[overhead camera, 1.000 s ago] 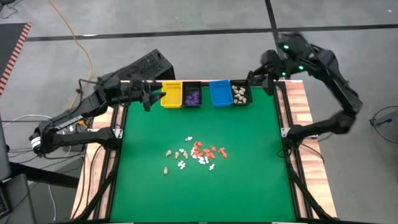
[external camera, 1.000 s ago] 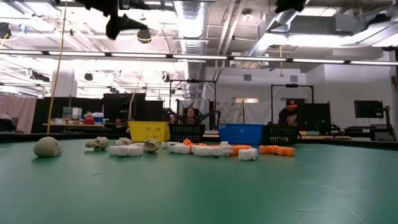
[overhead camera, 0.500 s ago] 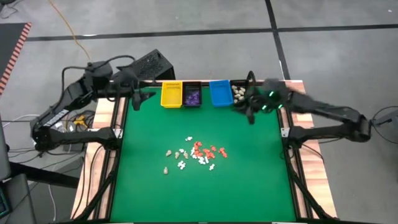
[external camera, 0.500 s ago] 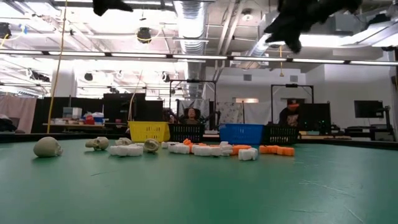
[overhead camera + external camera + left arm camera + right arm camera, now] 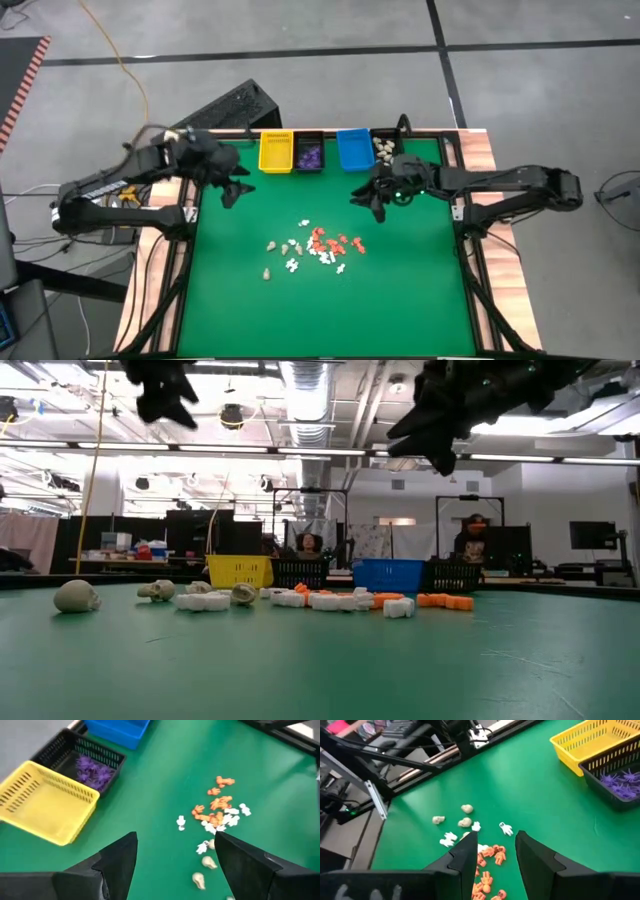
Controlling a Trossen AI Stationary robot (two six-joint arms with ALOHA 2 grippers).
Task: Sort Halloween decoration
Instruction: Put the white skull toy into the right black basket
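Overhead, a green table [image 5: 400,300] carries four small rectangular bins in a row along its far edge. From the left arm's side they are a yellow bin [image 5: 276,152], which looks empty, a black bin [image 5: 309,152] holding purple spider-like pieces [image 5: 94,770], a blue bin [image 5: 354,150] whose contents cannot be made out, and a second black bin [image 5: 387,150] holding cream-beige pieces. Two dark arms reach in over the table. The left gripper [image 5: 233,186] hovers above the mat just in front of the yellow bin, its fingers [image 5: 120,857] spread wide and holding nothing. The right gripper [image 5: 372,197] hangs in the air between the blue bin and the middle of the table, fingers [image 5: 532,852] parted a narrow way with nothing between them. The Halloween decoration [image 5: 315,245] still loose lies in a cluster at the table's centre, well apart from the bins: roughly ten orange-red pieces bunched together, about six white pieces around them, and about five cream-beige skull-like pieces on the side nearer the left arm.
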